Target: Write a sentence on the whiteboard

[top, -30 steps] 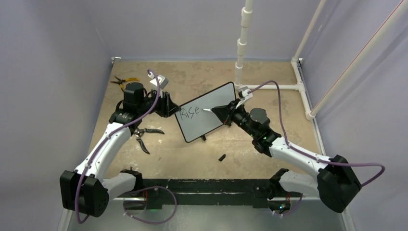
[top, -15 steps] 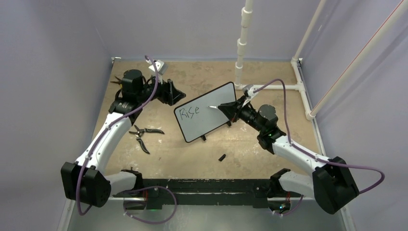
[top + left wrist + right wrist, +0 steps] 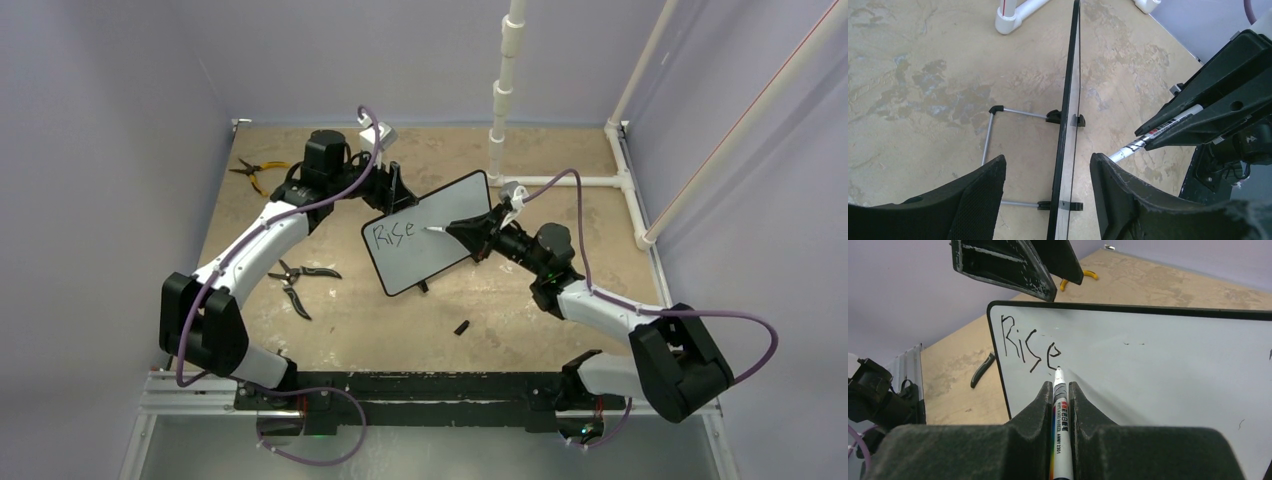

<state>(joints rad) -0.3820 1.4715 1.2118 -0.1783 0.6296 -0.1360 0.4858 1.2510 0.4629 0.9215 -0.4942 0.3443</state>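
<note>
"On the middle of the table the whiteboard stands on its small feet, turned at a slant. How much is written?"

"Of the sentence only the word 'Rise' is there, near the end of the board toward the left arm. The right gripper is closed on a marker, and the tip seems to touch the board just after the 'e'."

"And the left gripper?"

"Its fingers are wide apart, one on each side of the board's edge. The left wrist view shows a gap on both sides, so I think it does not hold the board."

"Which step is this, then?"

"I judge the first word is finished and the second must begin. The next move calls for a little lift of the tip, a shift along the board to leave a space, then light pressure. The board has only thin feet, so a hard push may tip it. The left gripper could close on the edge to steady it."
</note>
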